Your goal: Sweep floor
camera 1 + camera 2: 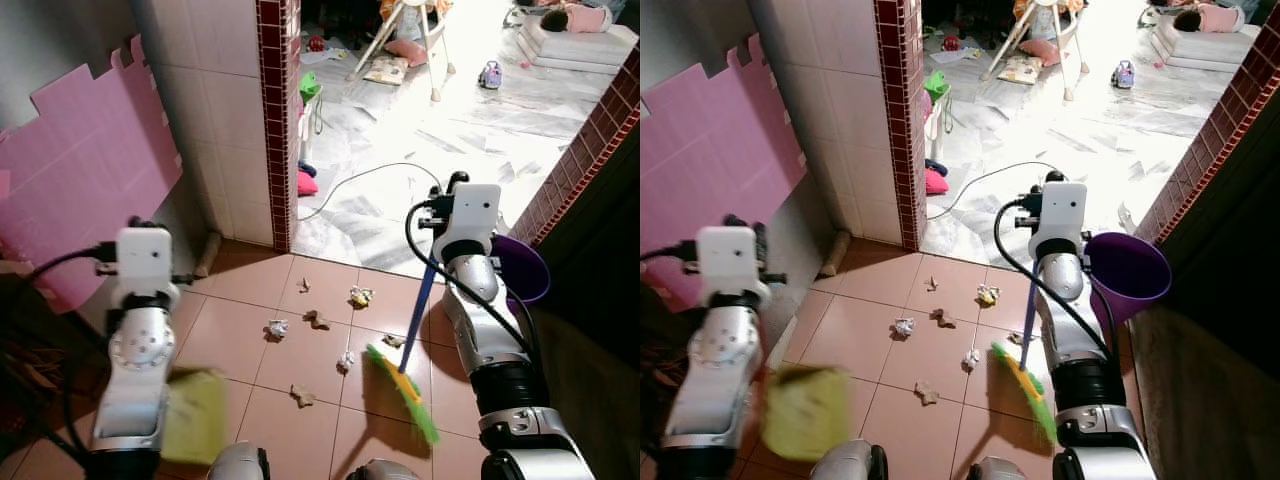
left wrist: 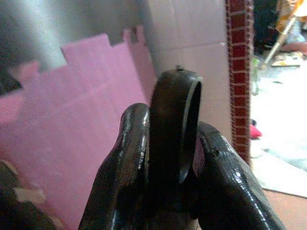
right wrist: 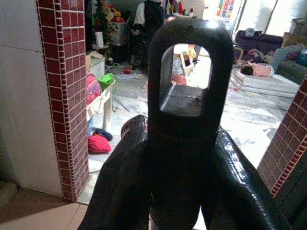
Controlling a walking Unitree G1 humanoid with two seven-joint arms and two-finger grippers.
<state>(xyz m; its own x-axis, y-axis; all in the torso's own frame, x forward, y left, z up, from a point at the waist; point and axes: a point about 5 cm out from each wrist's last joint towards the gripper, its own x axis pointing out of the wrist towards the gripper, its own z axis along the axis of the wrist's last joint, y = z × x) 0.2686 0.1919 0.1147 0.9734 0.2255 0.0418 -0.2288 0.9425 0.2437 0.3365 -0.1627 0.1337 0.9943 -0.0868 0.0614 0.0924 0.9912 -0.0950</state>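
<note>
1. Right gripper (image 3: 184, 158) is clamped around the black looped end of a broom (image 1: 405, 385), whose blue shaft slants down to green bristles on the tiled floor (image 1: 250, 360).
2. Left gripper (image 2: 172, 158) is closed on a yellow-green dustpan (image 1: 195, 415) handle.
3. Paper scraps (image 1: 277, 328) lie scattered just beyond the bristles.
4. Purple bucket (image 1: 1127, 272) stands farther right; its inside looks bare.

Matt terracotta floor tiles (image 1: 300, 350) carry crumpled paper scraps (image 1: 277, 328) — glossy black plastic broom handle (image 3: 189, 115), glossy white wall tiles (image 1: 215, 120), polished marble floor (image 1: 450, 130) beyond.
</note>
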